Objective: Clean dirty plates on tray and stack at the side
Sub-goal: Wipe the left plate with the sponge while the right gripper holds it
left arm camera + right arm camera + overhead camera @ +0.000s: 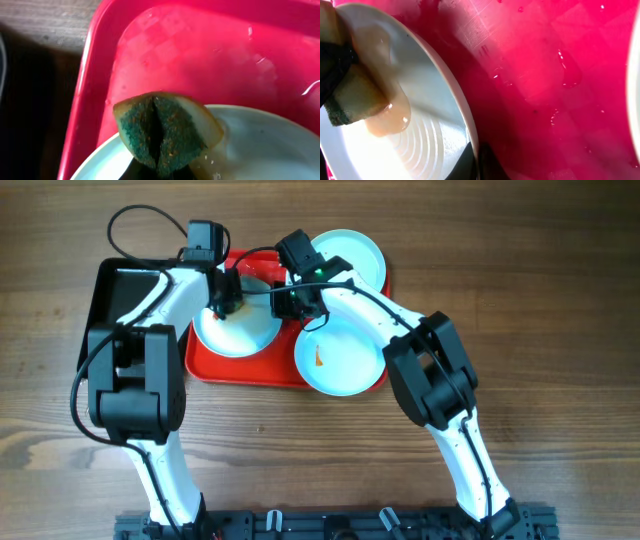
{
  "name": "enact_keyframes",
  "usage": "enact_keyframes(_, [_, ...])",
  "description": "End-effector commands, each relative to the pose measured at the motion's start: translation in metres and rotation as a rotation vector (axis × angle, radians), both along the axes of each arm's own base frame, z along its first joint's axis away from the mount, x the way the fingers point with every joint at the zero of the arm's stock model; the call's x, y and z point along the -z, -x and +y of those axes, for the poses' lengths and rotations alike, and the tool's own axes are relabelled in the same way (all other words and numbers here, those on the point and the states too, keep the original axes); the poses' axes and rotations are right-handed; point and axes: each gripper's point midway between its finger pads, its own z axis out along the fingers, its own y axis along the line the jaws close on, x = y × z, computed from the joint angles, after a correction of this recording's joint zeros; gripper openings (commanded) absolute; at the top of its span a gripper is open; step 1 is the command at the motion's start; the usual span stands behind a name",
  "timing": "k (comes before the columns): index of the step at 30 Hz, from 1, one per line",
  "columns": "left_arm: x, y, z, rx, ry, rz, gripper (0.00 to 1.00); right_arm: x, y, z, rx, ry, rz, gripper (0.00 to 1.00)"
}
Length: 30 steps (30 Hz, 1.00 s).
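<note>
Three pale plates sit on the red tray [215, 370]: one at left [245, 332], one at back right [352, 255], one at front right [345, 360] with an orange smear. My left gripper [222, 305] is shut on a green and yellow sponge [160, 131] and presses it on the left plate [260, 145]. My right gripper [298, 305] is shut on that plate's rim [470, 142], one finger inside and one outside. The sponge [345, 97] and a brownish wet smear show on the plate in the right wrist view.
A black tray [105, 290] stands left of the red tray, partly under my left arm. The red tray's floor [560, 75] is wet with droplets. Bare wooden table [300, 440] lies in front of the trays.
</note>
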Motion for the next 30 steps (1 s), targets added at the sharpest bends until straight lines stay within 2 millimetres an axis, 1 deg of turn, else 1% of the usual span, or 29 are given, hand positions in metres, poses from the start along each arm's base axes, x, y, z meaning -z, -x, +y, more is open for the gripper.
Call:
enact_keyframes(1, [0.024,0.034,0.031,-0.083,-0.109,0.143,0.04,0.02,0.001,-0.009,0.008,0.041,0.024,0.04])
enact_keyframes(4, [0.029,0.062,0.03,-0.059,-0.128,0.264,0.04,0.02,0.001,-0.009,0.009,0.041,0.025,0.04])
enact_keyframes(6, [0.03,0.075,0.032,-0.06,-0.132,0.315,0.04,0.02,0.001,-0.009,0.01,0.04,0.026,0.04])
enact_keyframes(8, [0.031,0.082,0.03,-0.053,-0.127,0.348,0.04,0.02,0.001,-0.008,0.009,0.039,0.027,0.04])
enact_keyframes(9, [0.032,0.087,0.025,-0.035,-0.107,0.368,0.04,0.02,0.001,-0.008,0.009,0.038,0.028,0.04])
enact_keyframes(11, [0.034,0.1,0.0,0.042,0.025,0.428,0.04,0.019,0.0,-0.008,0.009,0.036,0.025,0.04])
enact_keyframes(12, [0.034,0.104,-0.008,0.05,0.071,0.445,0.04,0.019,0.0,-0.008,0.009,0.036,0.025,0.04])
enact_keyframes(13, [0.034,0.109,-0.021,0.062,0.145,0.465,0.04,0.019,0.0,-0.008,0.009,0.036,0.025,0.04])
enact_keyframes(14, [0.033,0.111,-0.028,0.068,0.189,0.473,0.04,0.019,0.0,-0.008,0.009,0.035,0.025,0.04])
enact_keyframes(15, [0.032,0.11,-0.028,0.067,0.197,0.473,0.04,0.019,0.001,-0.007,0.006,0.03,0.028,0.04])
enact_keyframes(16, [0.031,0.11,-0.028,0.065,0.198,0.472,0.04,0.019,0.002,-0.006,0.004,0.026,0.031,0.04])
enact_keyframes(18, [0.017,0.102,-0.023,0.052,0.202,0.469,0.04,0.019,0.002,-0.006,0.002,0.024,0.033,0.04])
enact_keyframes(21, [-0.02,0.075,-0.011,0.025,0.21,0.411,0.04,0.018,0.002,-0.006,0.001,0.019,0.036,0.04])
enact_keyframes(23, [-0.059,0.041,0.001,0.006,0.215,0.296,0.04,0.019,0.002,-0.006,0.001,0.019,0.036,0.04])
enact_keyframes(25, [-0.089,0.02,0.008,-0.002,0.22,0.205,0.04,0.018,0.002,-0.006,0.0,0.019,0.034,0.04])
enact_keyframes(27, [-0.109,0.011,0.01,0.0,0.218,0.145,0.04,0.018,0.001,-0.006,0.0,0.016,0.03,0.04])
enact_keyframes(28, [-0.114,0.009,0.01,0.002,0.217,0.131,0.04,0.018,0.0,-0.005,0.0,0.016,0.029,0.04])
enact_keyframes(30, [-0.115,0.008,0.01,0.003,0.217,0.125,0.04,0.018,0.0,-0.005,0.002,0.018,0.027,0.06])
